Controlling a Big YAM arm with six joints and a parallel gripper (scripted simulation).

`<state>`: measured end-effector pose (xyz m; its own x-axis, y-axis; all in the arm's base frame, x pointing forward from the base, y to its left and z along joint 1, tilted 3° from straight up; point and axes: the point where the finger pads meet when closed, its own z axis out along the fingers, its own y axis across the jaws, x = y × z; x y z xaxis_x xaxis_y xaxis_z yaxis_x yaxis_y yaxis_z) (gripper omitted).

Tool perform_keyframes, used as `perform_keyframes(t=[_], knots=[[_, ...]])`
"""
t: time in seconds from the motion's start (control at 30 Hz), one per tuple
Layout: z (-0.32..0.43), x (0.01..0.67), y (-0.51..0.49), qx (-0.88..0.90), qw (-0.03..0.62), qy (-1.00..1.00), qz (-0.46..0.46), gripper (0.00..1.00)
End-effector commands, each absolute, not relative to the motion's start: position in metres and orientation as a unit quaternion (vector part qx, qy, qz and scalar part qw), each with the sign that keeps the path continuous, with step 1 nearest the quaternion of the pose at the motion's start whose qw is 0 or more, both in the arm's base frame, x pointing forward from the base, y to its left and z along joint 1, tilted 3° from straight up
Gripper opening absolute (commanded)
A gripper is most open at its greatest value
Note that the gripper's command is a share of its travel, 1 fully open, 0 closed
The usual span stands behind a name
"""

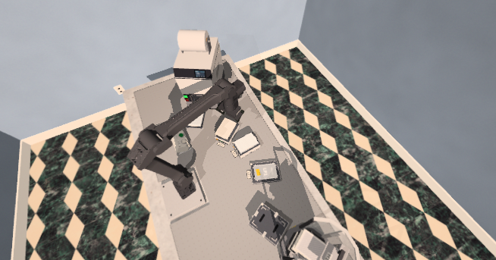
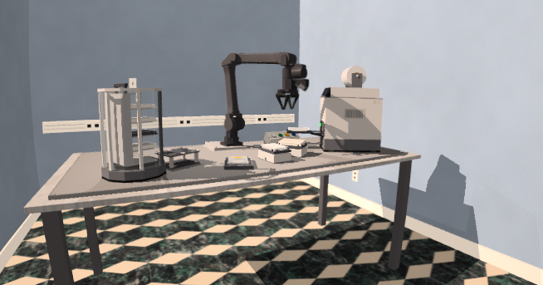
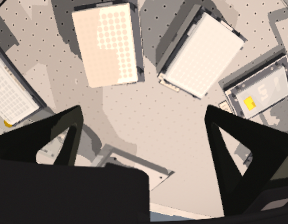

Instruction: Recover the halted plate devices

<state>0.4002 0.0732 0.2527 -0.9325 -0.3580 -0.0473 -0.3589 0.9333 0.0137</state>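
Note:
My gripper (image 2: 287, 100) is open and empty, high above the deck between the sealer SEAL (image 2: 350, 120) and the two shakers. In the wrist view its two fingers frame the deck from above. One shaker carries a pale plate with a well pattern (image 3: 106, 43); the other carries a plain pale plate (image 3: 201, 52). They also show in the overhead view (image 1: 227, 129) (image 1: 246, 144). A plate lies on SEAL's stage (image 2: 299, 132). The lid park LP1 (image 1: 265, 170) holds a piece with a yellow label. The panel PANEL (image 2: 282, 136) lies beside SEAL.
The plate hotel H1 (image 2: 130, 135) stands at the far end of the table, with the recovery nest N6 (image 2: 178, 154) in front of it. My arm's base (image 1: 186, 186) sits on a plate at the deck's edge. My forearm hides part of the panel in the overhead view.

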Motion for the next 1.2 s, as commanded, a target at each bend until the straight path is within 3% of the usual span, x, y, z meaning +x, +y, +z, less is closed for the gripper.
perform_keyframes(t=[0.0,0.67,1.17], knots=[[0.252,0.397,0.084,-0.175,0.023,0.984,0.010,1.00],[0.271,0.401,0.148,-0.175,0.044,0.983,0.014,1.00],[0.258,0.359,0.177,-0.378,0.031,0.925,0.007,1.00]])
